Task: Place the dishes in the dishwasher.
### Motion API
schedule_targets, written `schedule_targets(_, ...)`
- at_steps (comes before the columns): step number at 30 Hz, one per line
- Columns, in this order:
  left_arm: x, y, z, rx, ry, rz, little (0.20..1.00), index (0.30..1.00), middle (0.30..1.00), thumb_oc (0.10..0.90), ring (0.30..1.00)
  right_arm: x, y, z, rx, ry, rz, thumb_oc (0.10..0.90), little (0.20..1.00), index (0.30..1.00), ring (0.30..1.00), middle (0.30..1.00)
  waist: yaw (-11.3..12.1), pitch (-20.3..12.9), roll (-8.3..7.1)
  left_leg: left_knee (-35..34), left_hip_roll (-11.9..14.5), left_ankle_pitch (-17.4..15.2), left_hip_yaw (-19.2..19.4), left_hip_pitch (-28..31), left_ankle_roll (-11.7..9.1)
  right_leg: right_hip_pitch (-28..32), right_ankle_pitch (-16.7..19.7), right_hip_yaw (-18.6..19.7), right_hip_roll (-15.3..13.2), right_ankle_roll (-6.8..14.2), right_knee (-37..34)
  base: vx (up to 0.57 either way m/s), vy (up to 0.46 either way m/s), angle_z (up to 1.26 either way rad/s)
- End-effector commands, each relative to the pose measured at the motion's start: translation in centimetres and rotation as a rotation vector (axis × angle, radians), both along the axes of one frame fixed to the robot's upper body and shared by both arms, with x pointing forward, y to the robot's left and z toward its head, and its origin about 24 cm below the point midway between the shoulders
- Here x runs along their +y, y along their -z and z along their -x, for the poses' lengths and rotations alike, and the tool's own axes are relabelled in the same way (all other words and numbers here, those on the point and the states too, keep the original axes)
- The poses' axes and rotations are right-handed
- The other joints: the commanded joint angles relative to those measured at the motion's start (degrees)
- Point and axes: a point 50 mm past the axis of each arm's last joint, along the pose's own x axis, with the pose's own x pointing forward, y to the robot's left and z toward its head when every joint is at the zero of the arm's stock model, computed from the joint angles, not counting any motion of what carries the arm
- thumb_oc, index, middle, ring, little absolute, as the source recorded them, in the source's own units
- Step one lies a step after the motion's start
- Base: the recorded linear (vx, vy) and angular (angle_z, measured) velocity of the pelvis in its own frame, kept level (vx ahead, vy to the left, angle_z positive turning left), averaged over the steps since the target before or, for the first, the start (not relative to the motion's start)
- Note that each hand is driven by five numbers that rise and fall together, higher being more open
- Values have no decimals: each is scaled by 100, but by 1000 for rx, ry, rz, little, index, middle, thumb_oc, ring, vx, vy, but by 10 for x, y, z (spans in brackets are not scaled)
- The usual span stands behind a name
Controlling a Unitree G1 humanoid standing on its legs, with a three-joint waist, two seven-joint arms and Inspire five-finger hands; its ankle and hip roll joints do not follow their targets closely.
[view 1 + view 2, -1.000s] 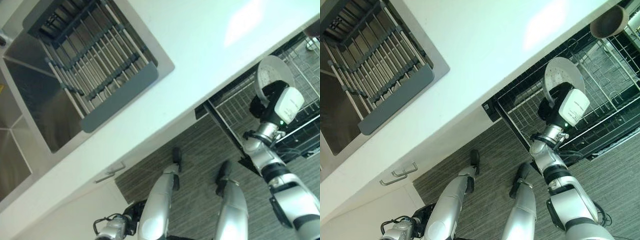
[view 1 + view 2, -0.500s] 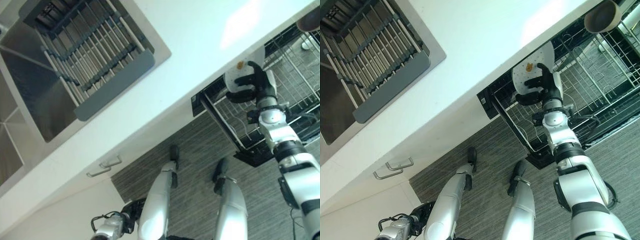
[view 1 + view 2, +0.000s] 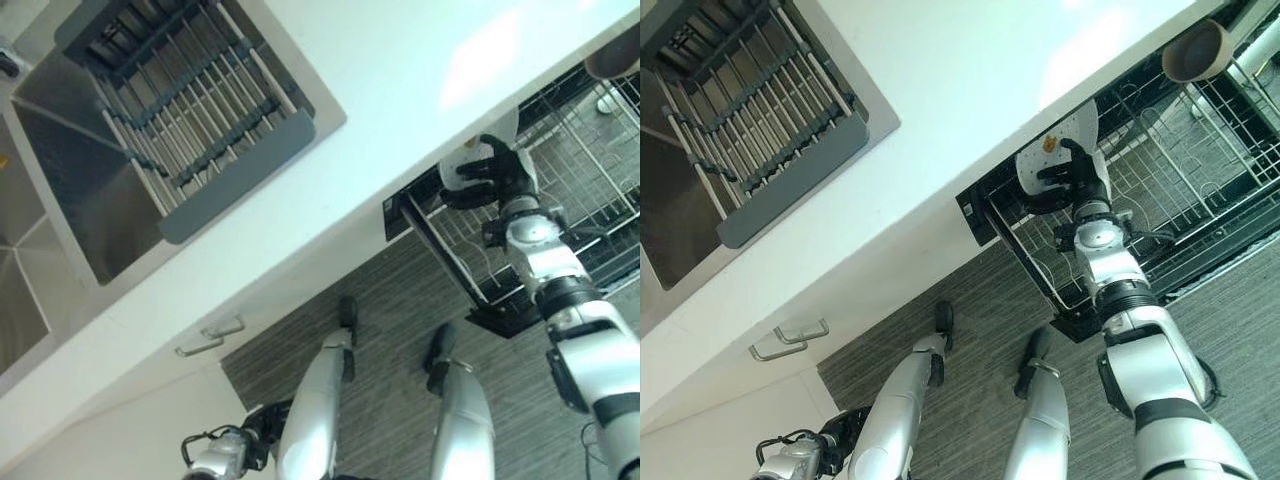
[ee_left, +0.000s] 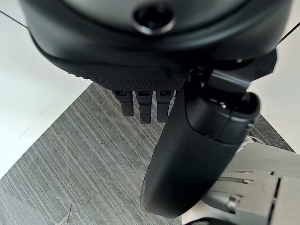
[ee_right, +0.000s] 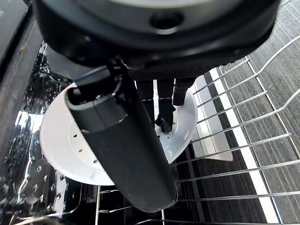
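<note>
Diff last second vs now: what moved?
The right robot hand turned over and carried the plate from upright above the rack in toward the counter edge, at the rack's near end. It has let go of the plate. The left robot hand stays low and idle, and the bowl is unmoved.

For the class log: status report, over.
Right hand open at plate, over the dishwasher rack. Left hand idle, low over the floor, fingers open. A bowl sits further along the rack.
</note>
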Motion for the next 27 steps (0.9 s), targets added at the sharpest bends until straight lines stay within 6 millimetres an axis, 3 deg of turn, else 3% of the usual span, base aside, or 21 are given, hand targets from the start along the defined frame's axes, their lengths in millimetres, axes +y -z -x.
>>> schedule_targets(1,0,-7,-12,-69,-19,12,900,900,900,800,900,-42,96,39,450,260,250,800,900,900,900,900,162,243,150,109,-120,-766,-186,21,139,277,-540,177,134,-10,-27,-50,-43,2)
schedule_targets(5,0,-7,-13,-74,-23,5,900,900,900,800,900,-53,111,52,697,268,494,800,900,900,900,900,139,243,99,109,-101,-772,-156,76,137,367,-510,155,152,-17,-102,-41,-40,2)
schedule_targets(7,5,-8,-14,-79,-22,-11,900,900,900,800,900,-65,122,65,882,238,723,800,900,900,900,900,134,243,38,109,-78,-791,-132,151,148,458,-474,109,142,-3,-165,-58,-86,0)
schedule_targets(9,9,-10,-16,-78,-21,-22,900,900,900,800,900,-73,122,70,963,236,869,800,900,900,900,900,139,243,-2,109,-68,-810,-118,238,165,552,-441,76,132,11,-222,-62,-84,11)
schedule_targets(11,14,-10,-17,-76,-15,-42,900,900,900,800,900,-79,117,71,1055,218,1128,800,900,900,900,900,146,243,-94,109,-45,-867,-90,451,192,779,-399,29,109,51,-331,-71,-98,15)
schedule_targets(14,18,-12,-20,-75,-14,-57,900,900,900,800,900,-81,119,76,1153,208,1251,800,900,900,900,900,131,243,-187,109,-12,-953,-51,729,199,1086,-348,-3,119,96,-516,-50,-60,9)
schedule_targets(22,29,-15,-27,-21,-49,-113,900,900,900,800,900,-77,152,94,1141,135,1068,800,900,900,900,900,30,243,-431,109,73,-1156,-34,1388,176,1916,-292,-36,251,167,-955,-2,-42,4)
schedule_targets(27,35,-16,-29,-5,-72,-131,900,900,900,800,900,-62,153,83,881,111,915,800,900,900,900,900,-15,243,-487,109,129,-1108,-12,1573,181,2163,-177,-72,329,131,-1096,-40,-6,0)
